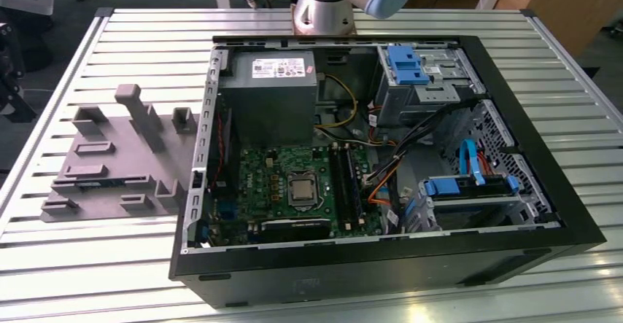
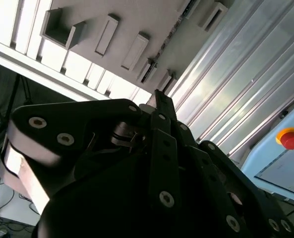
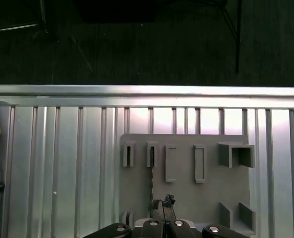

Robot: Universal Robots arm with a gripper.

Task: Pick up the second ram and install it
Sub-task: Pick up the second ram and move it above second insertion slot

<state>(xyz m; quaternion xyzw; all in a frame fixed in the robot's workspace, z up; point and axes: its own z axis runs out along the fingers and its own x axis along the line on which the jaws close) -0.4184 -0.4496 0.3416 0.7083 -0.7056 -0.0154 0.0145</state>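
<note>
- The bench point(image 1: 107, 265) of ribbed metal slats is carrying an open black computer case point(image 1: 389, 268), which is lying on its side with its insides facing up.
- A grey holder plate point(image 1: 127, 155) with raised blocks and slots is sitting on the bench just beside the case, towards the exterior view's left.
- The second ram point(image 3: 151, 176) is still sitting in the holder plate point(image 3: 186, 198). In the first wrist view it is showing edge-on as a thin dark line running out of one of the slots.
- In the exterior view that same stick point(image 1: 98, 184) is appearing as a dark strip between the holder blocks, well apart from the motherboard point(image 1: 262, 177).
- The tool point(image 3: 165, 202) is hanging over the holder plate, its tip high above it and well away from the ram; the two are not touching.
- In the second wrist view the black tool point(image 2: 159, 99) is pointing towards the slotted plate point(image 2: 137, 20).
- I cannot tell from here whether the tool is wide or narrow, and it is not showing anything in its grasp.
- Inside the case, the grey power supply point(image 1: 268, 97) is sitting at the end nearest the arm's base point(image 1: 322, 9), with the long black slots point(image 1: 348, 184) running along the green board.
</note>
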